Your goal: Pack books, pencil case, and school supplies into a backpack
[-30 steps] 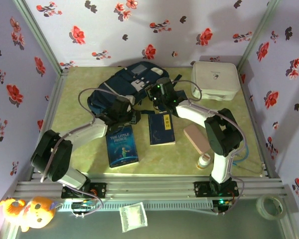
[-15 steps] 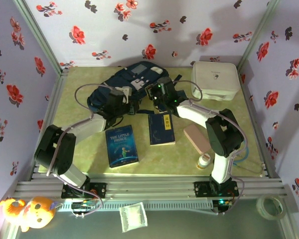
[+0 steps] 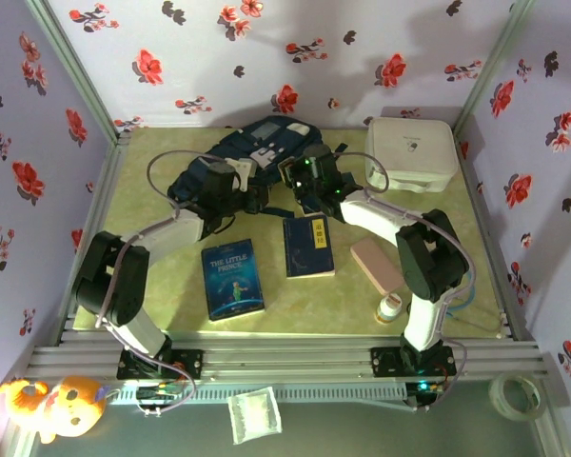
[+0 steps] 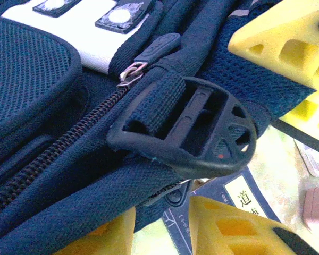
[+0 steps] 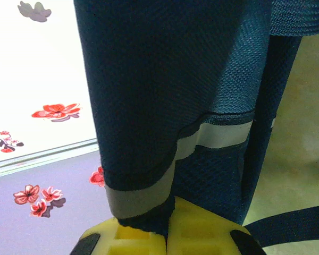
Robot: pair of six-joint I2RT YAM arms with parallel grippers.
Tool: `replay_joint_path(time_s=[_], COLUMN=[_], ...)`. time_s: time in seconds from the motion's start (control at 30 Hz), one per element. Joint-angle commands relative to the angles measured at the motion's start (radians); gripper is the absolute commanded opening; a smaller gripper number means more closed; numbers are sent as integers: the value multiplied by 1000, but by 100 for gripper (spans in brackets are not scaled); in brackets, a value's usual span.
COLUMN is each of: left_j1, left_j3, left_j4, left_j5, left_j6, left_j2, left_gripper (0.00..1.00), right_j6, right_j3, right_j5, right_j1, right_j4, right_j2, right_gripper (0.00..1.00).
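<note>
The left gripper [image 4: 162,212] has its yellow fingers [image 4: 223,228] partway apart, with nothing caught between them. Just above the fingers, in the left wrist view, a black strap buckle [image 4: 202,133] lies on the navy fabric, with a webbing strap threaded through it. A dark zipper [image 4: 58,154] runs diagonally beside the buckle, and a metal zip pull [image 4: 128,74] sits at its upper end.

The right gripper [image 5: 167,226] has its fingers together, clamped on a hanging piece of the backpack's fabric. That fabric rises straight up from the fingers and carries a thin white stripe [image 5: 223,134]. From above, both grippers meet at the near side of the backpack, the left one on its left and the right one close beside it.

The backpack lies at the far middle of the yellow-green surface [image 3: 295,305]. In front of it lie two books, apart from each other. "The Little Prince" [image 3: 233,279] is on the left and a dark-blue book with a yellow label [image 3: 309,246] is on the right. The pencil case [image 3: 376,265] lies to the right of the labelled book, and a small white bottle [image 3: 391,307] stands just nearer than it. A white rounded box [image 3: 411,152] sits at the far right corner, well apart from the books.
</note>
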Motion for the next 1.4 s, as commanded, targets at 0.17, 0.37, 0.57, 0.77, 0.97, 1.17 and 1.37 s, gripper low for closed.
replay_joint_path(time_s=[0.17, 0.37, 0.57, 0.77, 0.97, 1.17, 1.37], left_j1=[11, 29, 60, 56, 56, 56, 57], left_j3=[94, 129, 87, 92, 107, 81, 82], left_j4=[171, 179, 170, 154, 190, 310, 285], left_j5=[42, 101, 67, 105, 107, 146, 138], left_j6=[39, -30, -68, -35, -60, -99, -88], left_j2=[74, 92, 60, 75, 99, 96, 105], left_gripper=[26, 26, 34, 24, 23, 20, 10], right_j6=[47, 46, 41, 50, 50, 34, 32], right_j3=[52, 54, 61, 78, 64, 59, 57], right_j5=[-143, -141, -121, -133, -134, -124, -120], right_j1=[27, 26, 17, 17, 17, 17, 16], right_j4=[83, 75, 67, 75, 75, 47, 45], right_j2=[-74, -76, -77, -69, -74, -79, -76], right_gripper=[0, 0, 0, 0, 0, 0, 0])
